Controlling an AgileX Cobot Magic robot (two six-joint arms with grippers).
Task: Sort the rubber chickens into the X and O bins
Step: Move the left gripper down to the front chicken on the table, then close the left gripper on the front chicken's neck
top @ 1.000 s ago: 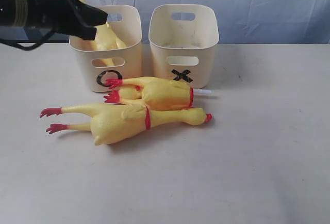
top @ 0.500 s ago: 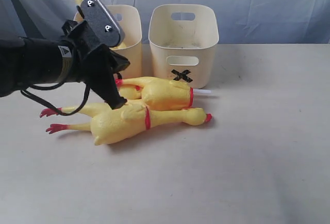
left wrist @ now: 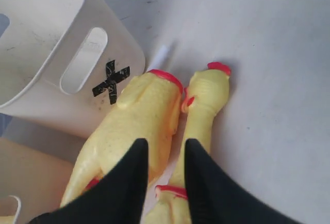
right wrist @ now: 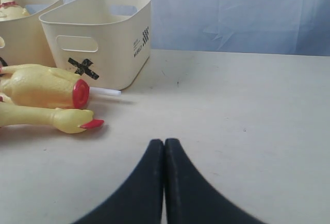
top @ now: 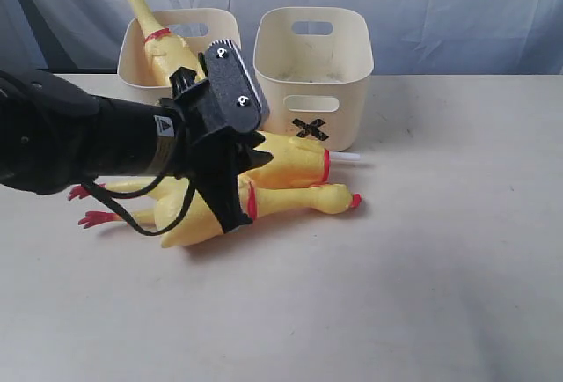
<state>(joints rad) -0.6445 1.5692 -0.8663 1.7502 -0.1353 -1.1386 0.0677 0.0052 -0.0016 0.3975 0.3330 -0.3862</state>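
Note:
Two rubber chickens lie side by side on the table in front of the bins. The rear one (top: pixel 290 158) ends in a red band beside the X bin (top: pixel 352 47). The front one (top: pixel 330 198) has its head pointing right. A third chicken (top: pixel 151 34) stands upright in the O bin (top: pixel 132 61), its head above the rim. My left gripper (top: pixel 230 215) hovers open over the two lying chickens (left wrist: pixel 139 115) (left wrist: pixel 209 87), its black fingers (left wrist: pixel 131 172) apart with nothing between them. My right gripper (right wrist: pixel 164 142) is shut and empty above bare table.
A thin white stick (top: pixel 347 158) pokes out of the rear chicken's banded end to the right. A blue cloth backdrop (top: pixel 457 3) hangs behind the table. The left arm's black body (top: pixel 79 140) covers the O bin's front and the rear chicken's feet.
The left arm swung from the O bin down and right over the lying chickens, and its jaws opened. A chicken now stands in the O bin.

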